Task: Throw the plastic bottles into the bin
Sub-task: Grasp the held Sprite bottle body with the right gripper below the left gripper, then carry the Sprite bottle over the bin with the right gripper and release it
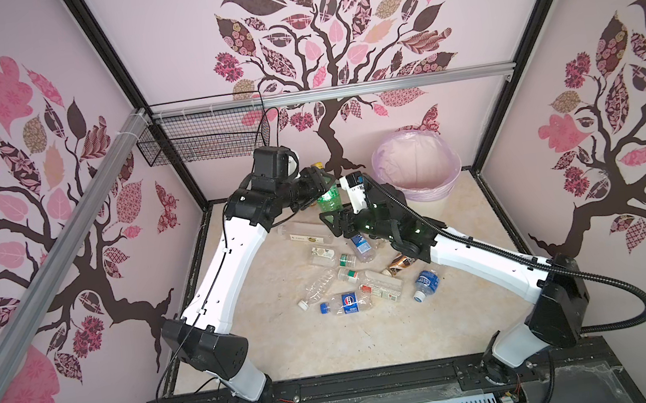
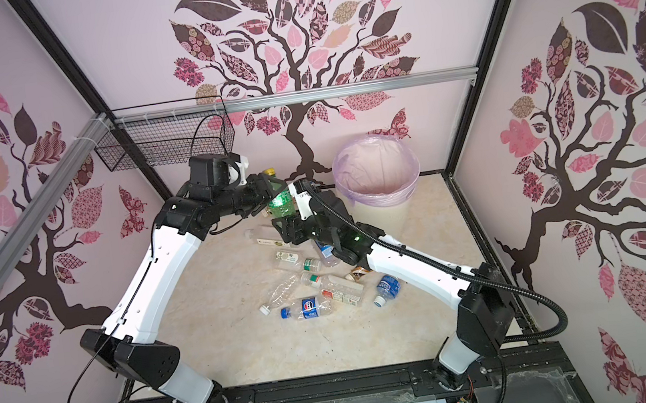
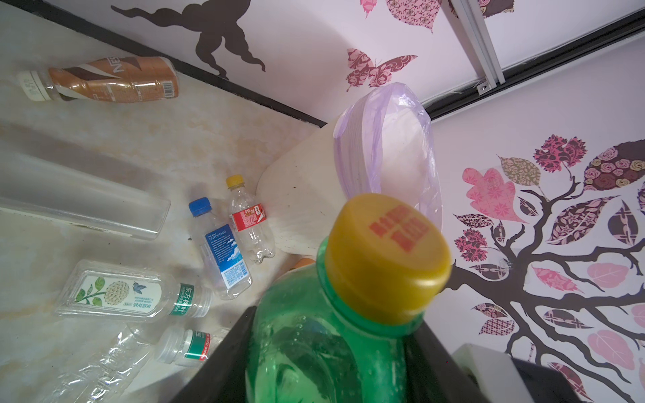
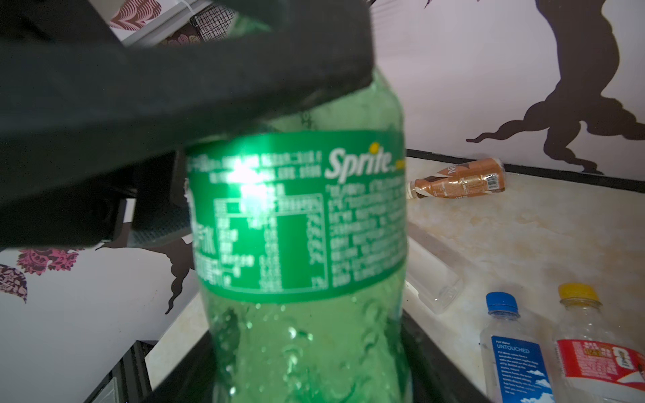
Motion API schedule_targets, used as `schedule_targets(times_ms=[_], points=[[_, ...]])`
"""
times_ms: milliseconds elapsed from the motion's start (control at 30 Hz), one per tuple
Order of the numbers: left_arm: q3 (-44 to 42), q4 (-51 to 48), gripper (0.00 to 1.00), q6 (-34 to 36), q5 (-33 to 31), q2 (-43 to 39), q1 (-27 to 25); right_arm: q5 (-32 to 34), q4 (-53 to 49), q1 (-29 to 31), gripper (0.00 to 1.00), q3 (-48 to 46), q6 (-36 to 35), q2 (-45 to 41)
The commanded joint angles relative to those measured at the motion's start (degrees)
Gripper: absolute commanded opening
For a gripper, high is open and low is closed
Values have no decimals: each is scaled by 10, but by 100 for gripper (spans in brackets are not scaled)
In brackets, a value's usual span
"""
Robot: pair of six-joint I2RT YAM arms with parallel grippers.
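- Left wrist view: green bottle (image 3: 307, 349) close up, yellow cap (image 3: 387, 258) on, shoulder pinched between the black fingers of the left tool (image 3: 331, 363). Clenched on the bottle.
- Right wrist view: same bottle, Sprite label facing the lens, lower body seated between the jaws of the right tool (image 4: 310, 377). Jaws closing around it, not yet grasping it. Left tool's black finger across the bottle's upper part.
- Both top views: bottle lifted off the counter (image 1: 331, 348) and held by the left tool, cap toward 12 o'clock, base toward 6. Left tool on the upper part, right tool at the base.
- At 3 o'clock of the held bottle: bin (image 1: 437, 190), near but apart, standing at the back of the counter, lilac liner (image 1: 411, 145) folded over its rim.
- At 6 o'clock of the held one: loose plastic bottles (image 1: 382, 287) scattered on the counter, all lying down. Among them a blue-label bottle with blue cap (image 1: 346, 302) and a blue-label bottle with white cap (image 1: 425, 282).
- Also down: brown bottle (image 3: 104, 80) at the counter's far edge; blue-capped bottle (image 3: 223, 251) and red-label bottle (image 3: 249, 219) side by side, touching, by the bin's foot.
- Black wire basket (image 1: 200, 138) hung on the rail (image 1: 341, 92) at 10 o'clock, well apart.
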Motion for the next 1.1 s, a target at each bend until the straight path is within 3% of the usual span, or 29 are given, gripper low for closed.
schedule_targets(times_ms=[0,100,233,533,833,1067], points=[[-5,4,53,1,5,-14,-4,8,8,-3,59,19,1,-8],[-10,6,55,2,2,-15,-4,3,8,-2,51,18,2,-10],[-14,8,63,3,-2,-17,-4,0,7,-3,48,11,5,-18],[6,7,98,0,1,-15,8,20,-39,-5,44,11,-5,-31],[-14,43,98,-3,18,-71,50,39,-117,-72,43,36,-12,-70],[-56,94,98,33,12,-103,-5,139,-259,-123,45,237,-112,-85]])
